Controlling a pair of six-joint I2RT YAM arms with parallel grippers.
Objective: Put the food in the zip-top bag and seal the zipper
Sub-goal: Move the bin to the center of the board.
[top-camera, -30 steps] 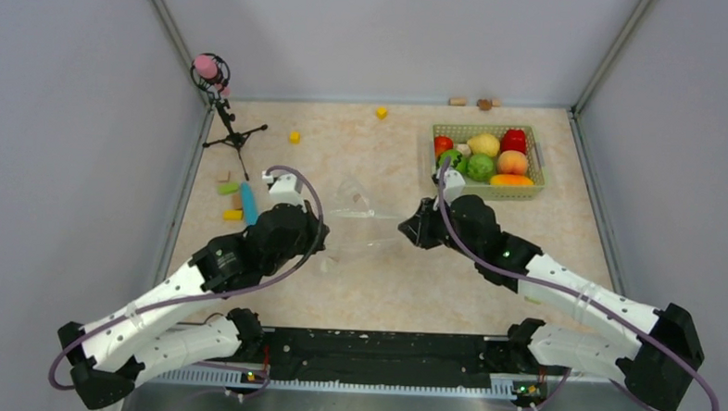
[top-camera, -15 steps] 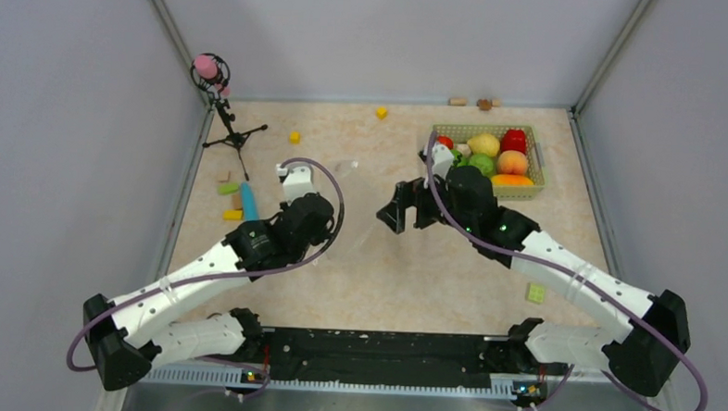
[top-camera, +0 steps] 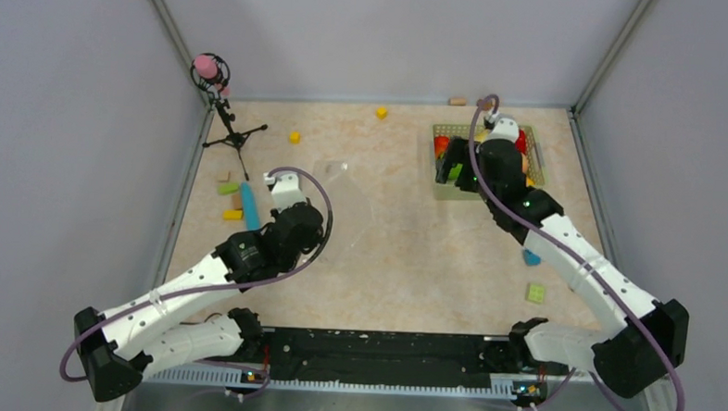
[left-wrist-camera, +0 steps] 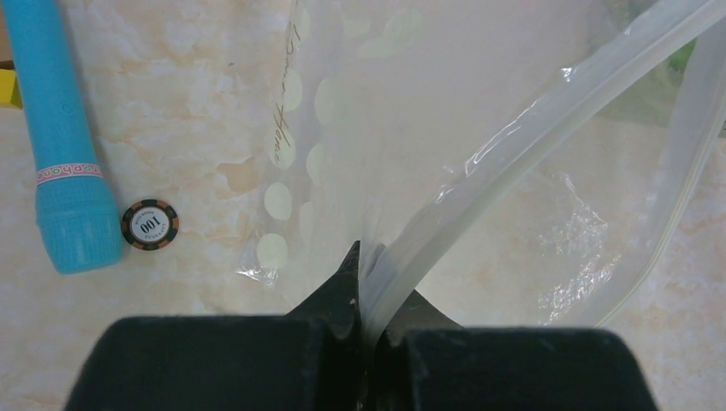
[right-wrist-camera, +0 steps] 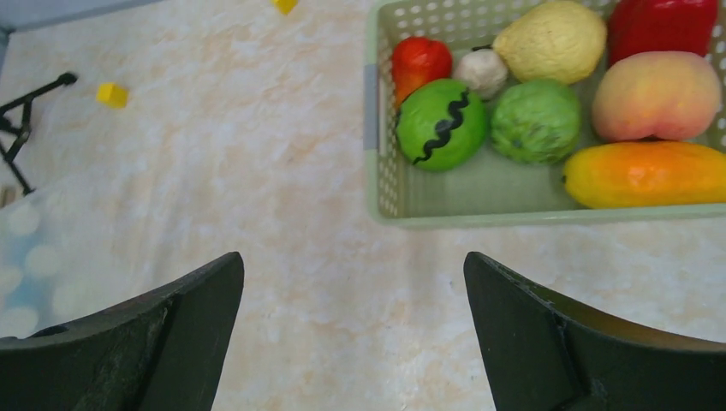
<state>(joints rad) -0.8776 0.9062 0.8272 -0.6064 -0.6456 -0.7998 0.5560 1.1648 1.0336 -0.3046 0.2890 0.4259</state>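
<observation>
The zip-top bag [top-camera: 344, 197] is clear with white dots and lies floppy on the table left of centre. My left gripper [left-wrist-camera: 368, 276] is shut on its mouth edge, pinching the whitish zipper [left-wrist-camera: 531, 120], which runs up and to the right with the mouth gaping. The food sits in the pale green basket [right-wrist-camera: 373, 128]: a striped green melon [right-wrist-camera: 441, 124], a tomato [right-wrist-camera: 421, 60], a lemon [right-wrist-camera: 552, 38], a peach [right-wrist-camera: 655, 94] and others. My right gripper [right-wrist-camera: 353, 257] hangs wide open and empty over the table just in front of the basket's near left corner [top-camera: 455, 168].
A blue cylinder [left-wrist-camera: 68, 171] and a poker chip [left-wrist-camera: 149, 224] lie left of the bag. A small tripod [top-camera: 225, 116] stands at the back left. Yellow cubes [top-camera: 381, 113] lie near the back, and a green block [top-camera: 535, 292] near the right arm.
My right gripper has opened, let go of the bag and swung back right to the basket. The left gripper keeps its hold on the bag, which has slumped toward it.
</observation>
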